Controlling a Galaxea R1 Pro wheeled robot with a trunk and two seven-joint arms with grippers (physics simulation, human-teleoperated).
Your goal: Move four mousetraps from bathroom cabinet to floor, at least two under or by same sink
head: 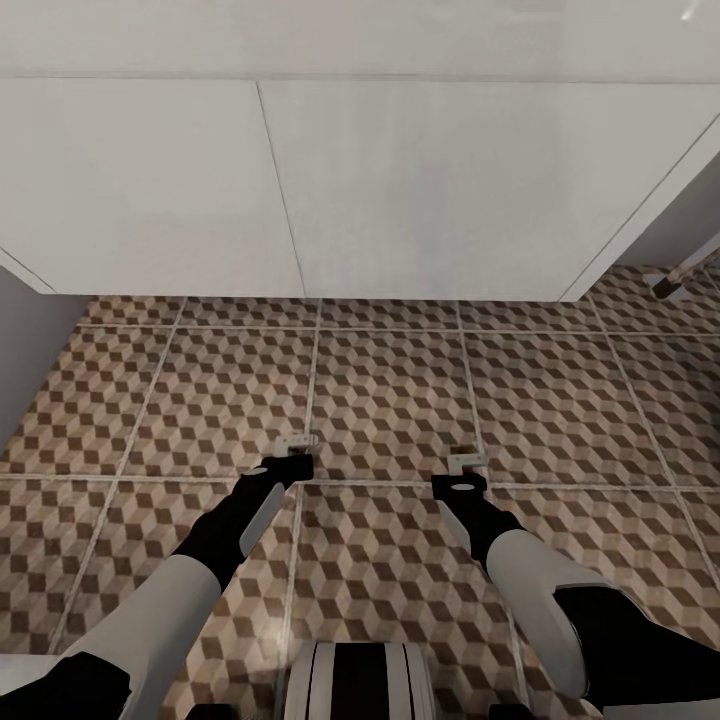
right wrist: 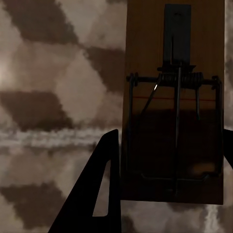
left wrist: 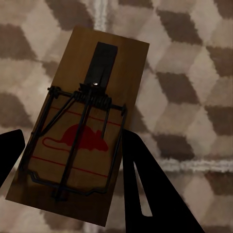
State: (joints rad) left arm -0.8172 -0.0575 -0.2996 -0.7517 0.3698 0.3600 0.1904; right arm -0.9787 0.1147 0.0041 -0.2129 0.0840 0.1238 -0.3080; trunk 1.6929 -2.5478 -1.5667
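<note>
The left gripper (left wrist: pixel 73 160) is clamped on a mousetrap (left wrist: pixel 82 131), its dark fingers (left wrist: pixel 145 184) pressing the long edges of the near end of the wooden board. The board's long axis runs away from the gripper with a slight tilt, the wire bar and red mouse print at the held end and the dark metal tab pointing outward.

The right gripper (right wrist: pixel 167 179) is likewise closed on a second mousetrap (right wrist: pixel 174 97), one finger (right wrist: pixel 99 194) against a long edge; that board runs straight out from the gripper, spring coil at mid-length and metal tab at the far end.

In the head view both grippers (head: pixel 296 452) (head: pixel 466 470) hang low over the cube-patterned bathroom floor (head: pixel 390 390), well apart, in front of the white vanity unit (head: pixel 400 190), each trap (head: pixel 297 440) (head: pixel 467 461) projecting toward it.
</note>
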